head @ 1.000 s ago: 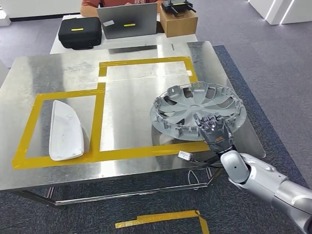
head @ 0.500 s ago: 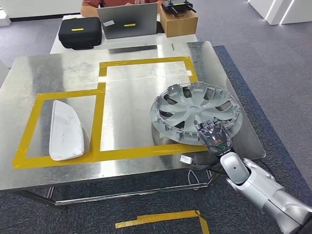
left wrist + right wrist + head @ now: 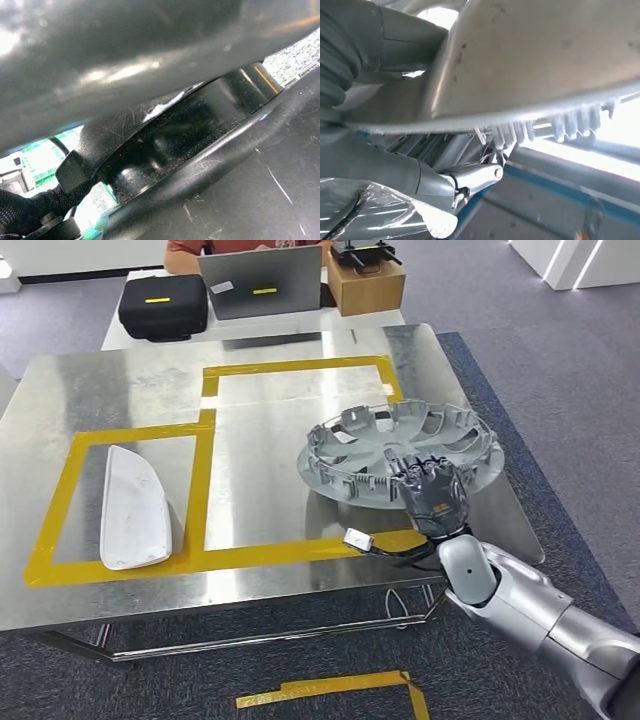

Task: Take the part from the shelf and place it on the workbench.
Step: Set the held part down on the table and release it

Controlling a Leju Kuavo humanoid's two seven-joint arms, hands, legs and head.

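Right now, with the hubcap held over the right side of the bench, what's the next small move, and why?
Probably carry it a little further left, over the taped area, before lowering and releasing it. The right hand grips the hubcap at its near rim, and the hubcap seems nearly level just above the metal workbench, partly over the yellow tape outline.
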